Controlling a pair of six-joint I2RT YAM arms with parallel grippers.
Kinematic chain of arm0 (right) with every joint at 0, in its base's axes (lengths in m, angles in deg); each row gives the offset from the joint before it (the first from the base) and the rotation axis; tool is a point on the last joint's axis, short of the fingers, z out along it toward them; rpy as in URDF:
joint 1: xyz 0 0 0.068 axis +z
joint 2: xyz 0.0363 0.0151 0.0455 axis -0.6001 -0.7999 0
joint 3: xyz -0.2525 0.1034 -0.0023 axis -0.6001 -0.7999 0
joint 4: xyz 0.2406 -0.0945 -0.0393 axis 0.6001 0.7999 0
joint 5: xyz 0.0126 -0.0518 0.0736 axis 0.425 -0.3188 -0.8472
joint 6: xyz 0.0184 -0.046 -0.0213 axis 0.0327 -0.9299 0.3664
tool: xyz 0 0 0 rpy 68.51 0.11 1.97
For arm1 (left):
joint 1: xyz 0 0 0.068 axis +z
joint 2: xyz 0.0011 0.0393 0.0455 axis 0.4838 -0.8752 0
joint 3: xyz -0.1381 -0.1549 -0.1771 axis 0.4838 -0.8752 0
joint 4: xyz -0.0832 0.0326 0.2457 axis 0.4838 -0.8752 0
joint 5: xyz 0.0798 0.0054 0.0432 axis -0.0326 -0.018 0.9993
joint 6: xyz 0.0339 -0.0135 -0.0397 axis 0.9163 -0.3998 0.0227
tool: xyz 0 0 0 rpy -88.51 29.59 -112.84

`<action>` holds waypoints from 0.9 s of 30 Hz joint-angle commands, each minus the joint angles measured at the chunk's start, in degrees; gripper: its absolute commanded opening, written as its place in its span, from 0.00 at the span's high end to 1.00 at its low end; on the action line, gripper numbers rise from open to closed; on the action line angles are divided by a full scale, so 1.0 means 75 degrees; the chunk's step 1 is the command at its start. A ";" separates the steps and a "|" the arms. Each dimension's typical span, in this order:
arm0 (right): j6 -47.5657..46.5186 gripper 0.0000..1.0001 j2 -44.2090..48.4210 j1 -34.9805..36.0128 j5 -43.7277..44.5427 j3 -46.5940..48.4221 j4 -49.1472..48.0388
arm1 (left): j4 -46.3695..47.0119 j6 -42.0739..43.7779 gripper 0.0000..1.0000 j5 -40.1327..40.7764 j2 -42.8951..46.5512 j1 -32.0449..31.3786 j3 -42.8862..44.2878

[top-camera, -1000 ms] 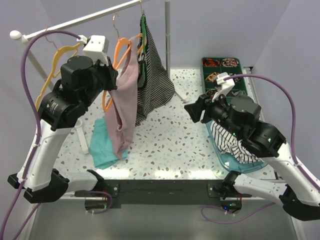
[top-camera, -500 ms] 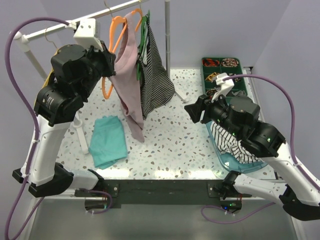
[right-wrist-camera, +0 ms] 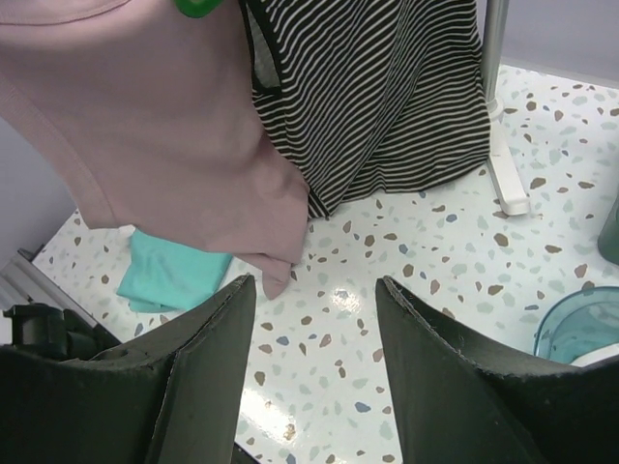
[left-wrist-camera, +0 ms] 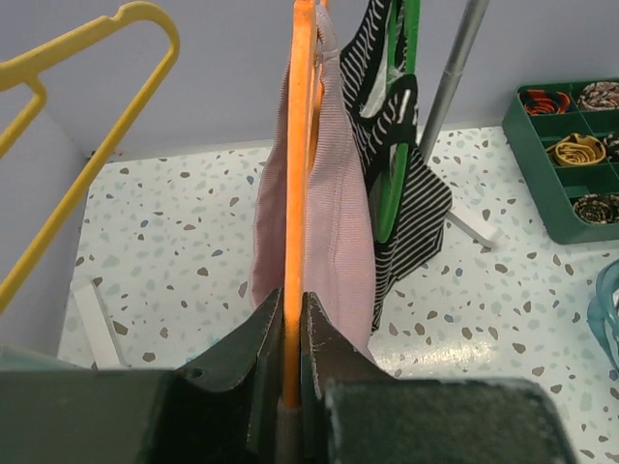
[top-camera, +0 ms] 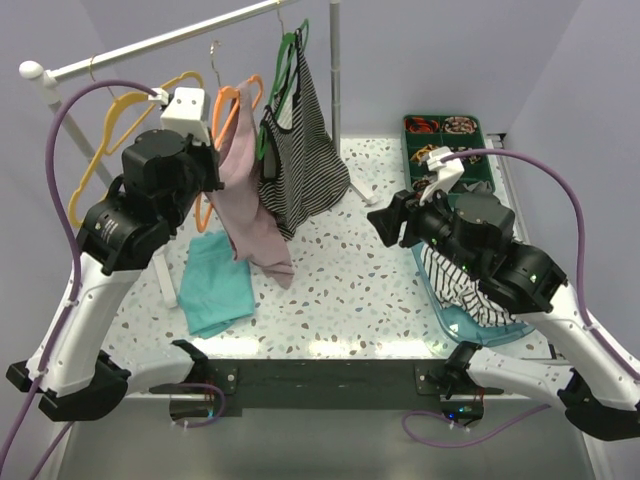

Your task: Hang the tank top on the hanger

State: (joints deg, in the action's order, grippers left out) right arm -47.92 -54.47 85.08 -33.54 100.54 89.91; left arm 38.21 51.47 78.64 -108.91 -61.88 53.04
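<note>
The soft mauve-pink tank top (top-camera: 248,205) hangs on the thin orange plastic hanger (left-wrist-camera: 295,145), left of the black-and-white striped top (top-camera: 300,165). The folded teal cloth (top-camera: 215,285) lies near the tabletop's left edge.

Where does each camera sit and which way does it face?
Top external: above, behind the bases, facing down at the speckled table; both arms show.
Left wrist: faces forward past the left gripper, shut on the thin orange plastic hanger.
Right wrist: faces down past the open right gripper.
Wrist views share the mauve-pink cloth tank top.
</note>
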 commanded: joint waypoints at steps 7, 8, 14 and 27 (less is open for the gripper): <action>-0.0030 0.44 -0.0022 -0.0017 0.0019 -0.0020 -0.0214 | 0.1009 0.0656 1.00 -0.1961 -0.0270 0.1686 0.0019; -0.0053 0.44 -0.0022 -0.0017 0.0019 -0.0020 -0.0202 | 0.1068 0.0644 1.00 -0.1975 -0.0341 0.1698 0.0101; -0.0112 0.43 0.0072 -0.0017 0.0136 -0.0032 -0.0097 | 0.1467 0.0586 1.00 -0.2151 -0.0587 0.1698 0.0394; -0.0147 0.43 0.0002 -0.0017 0.0078 0.0015 -0.0120 | 0.1643 0.0761 1.00 -0.1706 -0.1090 0.1710 0.1155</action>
State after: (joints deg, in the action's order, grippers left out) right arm -48.18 -54.73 85.08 -33.74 100.21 90.07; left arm 43.70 55.77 64.46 -115.93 -49.51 56.89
